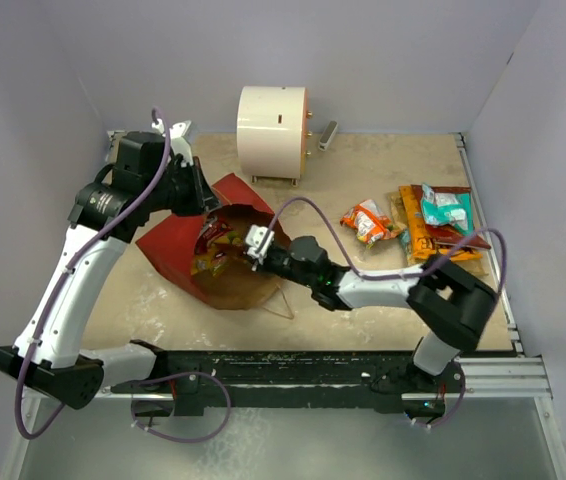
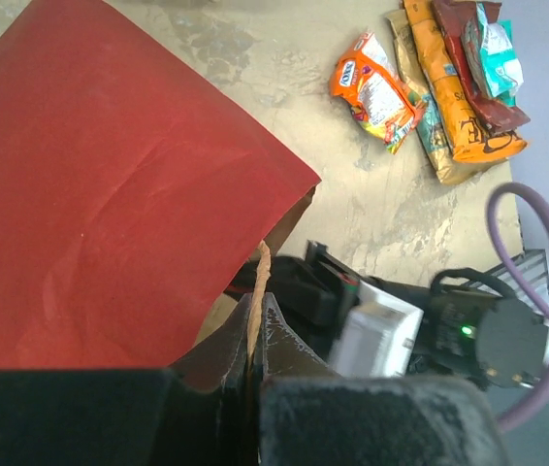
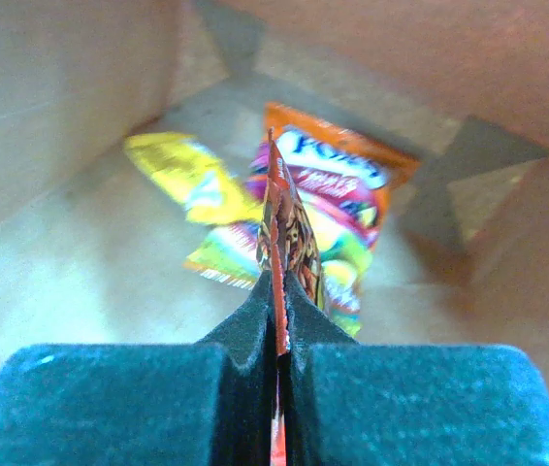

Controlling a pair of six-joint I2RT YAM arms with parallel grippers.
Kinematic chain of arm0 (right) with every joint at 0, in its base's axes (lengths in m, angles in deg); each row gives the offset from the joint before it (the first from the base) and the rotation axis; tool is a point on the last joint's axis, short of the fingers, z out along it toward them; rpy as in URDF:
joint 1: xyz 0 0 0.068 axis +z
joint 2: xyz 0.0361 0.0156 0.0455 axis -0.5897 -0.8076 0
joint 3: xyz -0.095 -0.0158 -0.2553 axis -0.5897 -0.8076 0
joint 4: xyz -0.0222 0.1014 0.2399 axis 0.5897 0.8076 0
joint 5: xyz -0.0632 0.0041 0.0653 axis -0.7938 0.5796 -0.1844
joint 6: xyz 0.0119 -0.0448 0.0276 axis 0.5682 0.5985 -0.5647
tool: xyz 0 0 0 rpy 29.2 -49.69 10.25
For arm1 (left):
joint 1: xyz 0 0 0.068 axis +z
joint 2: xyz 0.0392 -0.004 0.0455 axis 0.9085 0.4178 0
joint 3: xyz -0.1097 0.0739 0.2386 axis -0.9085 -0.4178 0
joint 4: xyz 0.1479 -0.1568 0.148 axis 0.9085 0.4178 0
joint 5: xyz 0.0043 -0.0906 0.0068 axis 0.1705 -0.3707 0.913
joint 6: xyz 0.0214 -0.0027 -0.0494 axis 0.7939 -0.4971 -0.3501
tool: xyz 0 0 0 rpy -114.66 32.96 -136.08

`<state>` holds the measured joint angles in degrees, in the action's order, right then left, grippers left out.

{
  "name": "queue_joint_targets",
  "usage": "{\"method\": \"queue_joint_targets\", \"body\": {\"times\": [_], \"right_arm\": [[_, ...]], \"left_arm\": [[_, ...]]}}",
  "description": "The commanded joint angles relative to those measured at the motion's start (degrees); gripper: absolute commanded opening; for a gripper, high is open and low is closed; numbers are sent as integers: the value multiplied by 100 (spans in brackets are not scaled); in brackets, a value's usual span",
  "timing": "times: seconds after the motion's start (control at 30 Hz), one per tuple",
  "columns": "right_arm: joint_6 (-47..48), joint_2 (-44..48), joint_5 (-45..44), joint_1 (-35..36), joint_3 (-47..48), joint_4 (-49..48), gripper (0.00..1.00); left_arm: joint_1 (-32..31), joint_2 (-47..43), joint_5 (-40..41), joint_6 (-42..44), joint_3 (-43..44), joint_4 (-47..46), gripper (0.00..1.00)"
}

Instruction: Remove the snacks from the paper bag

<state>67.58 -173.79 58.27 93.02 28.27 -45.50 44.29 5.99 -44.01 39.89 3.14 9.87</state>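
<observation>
The red paper bag (image 1: 178, 245) lies on its side, its brown mouth open to the right. My left gripper (image 1: 203, 205) is shut on the bag's paper handle; in the left wrist view the tan handle runs between the fingertips of that gripper (image 2: 255, 309), with the red outside (image 2: 110, 194) to the left. My right gripper (image 1: 255, 243) reaches into the mouth. In the right wrist view this gripper (image 3: 278, 283) is shut on the edge of a red-and-brown packet (image 3: 291, 233). Behind it on the bag's floor lie an orange multicoloured packet (image 3: 338, 180) and a yellow packet (image 3: 182, 175).
An orange packet (image 1: 368, 222) lies on the table right of the bag; it also shows in the left wrist view (image 2: 376, 87). Several more packets (image 1: 443, 222) are piled at the right edge. A white cylinder (image 1: 273, 120) stands at the back. Walls close in both sides.
</observation>
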Motion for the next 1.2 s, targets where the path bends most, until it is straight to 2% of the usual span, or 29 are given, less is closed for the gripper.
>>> {"method": "queue_joint_targets", "body": {"times": [0.0, 0.2, 0.33, 0.47, 0.6, 0.67, 0.7, 0.83, 0.9, 1.03, 1.17], "right_arm": [[-953, 1132, 1101, 25, -507, 889, 0], [-1047, 2670, 1187, 24, -228, 3609, 0], [-906, 3566, 409, 22, -114, 4767, 0], [-910, 4618, -1175, 23, -343, 4913, 0], [-918, 5198, -3523, 1, -638, 4420, 0], [-746, 5172, -4417, -126, -714, 4103, 0], [-646, 5085, -4571, -271, -703, 4017, 0], [-813, 4425, -4331, -1452, -362, 4212, 0], [-769, 3815, -4414, -1835, -57, 4393, 0], [-486, 2825, -4713, -2328, 574, 4605, 0], [-3, 2149, -4821, -2455, 950, 4521, 0]], "left_arm": [[19, -225, 125, -130, -104, -521, 0], [23, -307, 181, -174, -310, -685, 0], [28, -339, 174, -249, -432, -734, 0], [24, -351, 95, -304, -489, -784, 0], [19, -337, 86, -306, -466, -766, 0], [22, -328, 105, -292, -442, -741, 0], [21, -318, 114, -281, -423, -727, 0], [24, -272, 126, -254, -348, -679, 0], [24, -241, 117, -246, -311, -669, 0], [19, -148, 98, -195, -222, -649, 0], [20, -75, 72, -118, -105, -609, 0]]}}
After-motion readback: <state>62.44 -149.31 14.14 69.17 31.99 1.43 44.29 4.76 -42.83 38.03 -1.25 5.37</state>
